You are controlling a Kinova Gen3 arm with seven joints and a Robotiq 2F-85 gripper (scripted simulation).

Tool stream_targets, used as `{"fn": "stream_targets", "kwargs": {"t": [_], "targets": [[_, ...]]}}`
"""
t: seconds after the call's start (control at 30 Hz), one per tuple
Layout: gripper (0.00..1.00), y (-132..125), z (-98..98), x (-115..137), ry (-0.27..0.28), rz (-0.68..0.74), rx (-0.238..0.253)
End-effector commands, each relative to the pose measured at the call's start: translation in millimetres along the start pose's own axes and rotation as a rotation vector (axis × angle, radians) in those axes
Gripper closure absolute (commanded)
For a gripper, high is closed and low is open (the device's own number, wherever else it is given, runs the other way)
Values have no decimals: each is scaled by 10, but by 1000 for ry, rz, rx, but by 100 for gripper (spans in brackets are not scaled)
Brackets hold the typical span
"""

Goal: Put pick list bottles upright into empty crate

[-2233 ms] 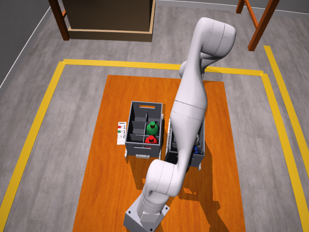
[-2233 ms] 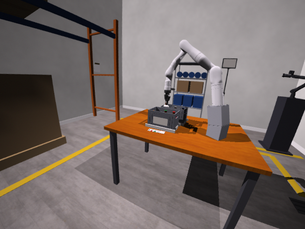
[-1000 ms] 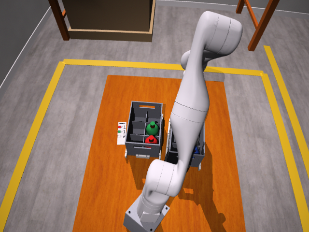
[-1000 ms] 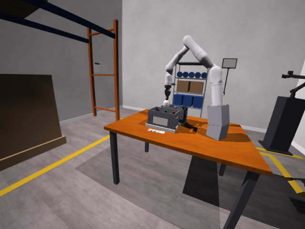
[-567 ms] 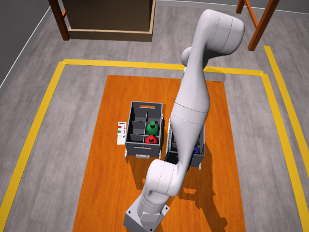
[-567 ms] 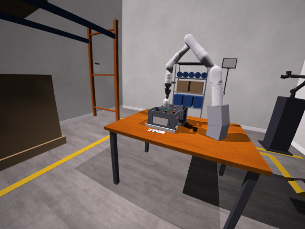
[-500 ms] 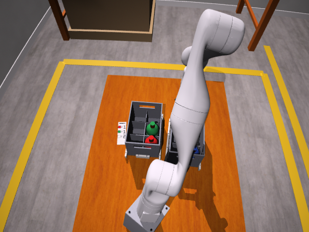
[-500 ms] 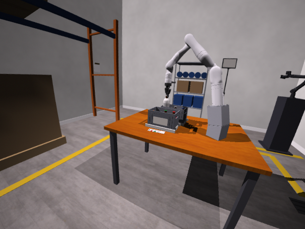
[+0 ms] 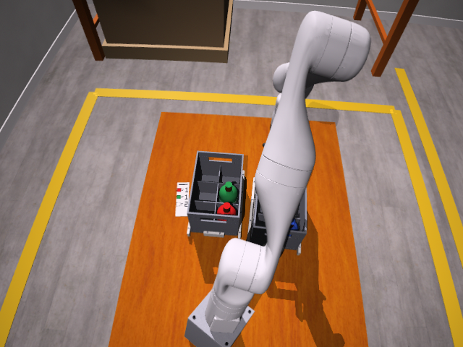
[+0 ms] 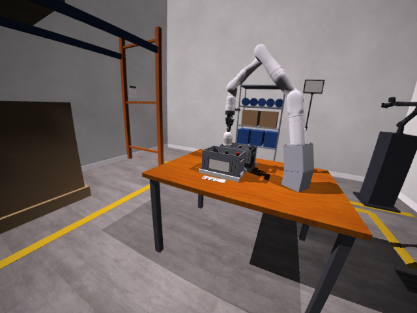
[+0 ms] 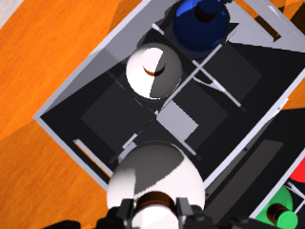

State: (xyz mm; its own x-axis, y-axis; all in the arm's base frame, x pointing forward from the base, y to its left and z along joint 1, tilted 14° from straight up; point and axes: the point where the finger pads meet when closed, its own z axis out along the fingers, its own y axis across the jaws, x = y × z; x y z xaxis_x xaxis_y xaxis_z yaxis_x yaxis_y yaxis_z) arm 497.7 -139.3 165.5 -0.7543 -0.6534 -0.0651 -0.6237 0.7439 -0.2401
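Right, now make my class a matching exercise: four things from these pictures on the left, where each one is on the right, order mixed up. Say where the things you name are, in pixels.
1. Green bottle [image 9: 228,194] [image 11: 274,206]
2. Blue bottle [image 9: 294,225] [image 11: 199,30]
3. Pick list [image 9: 181,210] [image 10: 213,178]
4. Claw [image 10: 229,129] [image 11: 154,213]

A. Flat on the table, beside a crate
B. Closed on the neck of a white bottle [image 10: 227,138] [image 11: 157,174]
C. In the crate that also holds a red bottle [image 9: 226,210] [image 11: 300,171]
D. In a crate compartment, with a white bottle [image 11: 167,81] in the next one

Pairs: 1-C, 2-D, 3-A, 4-B

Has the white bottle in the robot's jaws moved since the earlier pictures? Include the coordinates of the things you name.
Yes, upward: the held white bottle [image 10: 227,138] [image 11: 156,174] now hangs higher above the crates' rims in the exterior view.
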Motion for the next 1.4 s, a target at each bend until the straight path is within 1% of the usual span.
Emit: {"fn": "stream_targets", "kwargs": {"t": [0.0,0.3,0.57,1.37], "targets": [[90,-5,-70,-4,-1,0,2],[90,-5,-187,-4,-1,0,2],[90,-5,-194,-4,-1,0,2],[90,226,-194,-331,-2,0,2]]}}
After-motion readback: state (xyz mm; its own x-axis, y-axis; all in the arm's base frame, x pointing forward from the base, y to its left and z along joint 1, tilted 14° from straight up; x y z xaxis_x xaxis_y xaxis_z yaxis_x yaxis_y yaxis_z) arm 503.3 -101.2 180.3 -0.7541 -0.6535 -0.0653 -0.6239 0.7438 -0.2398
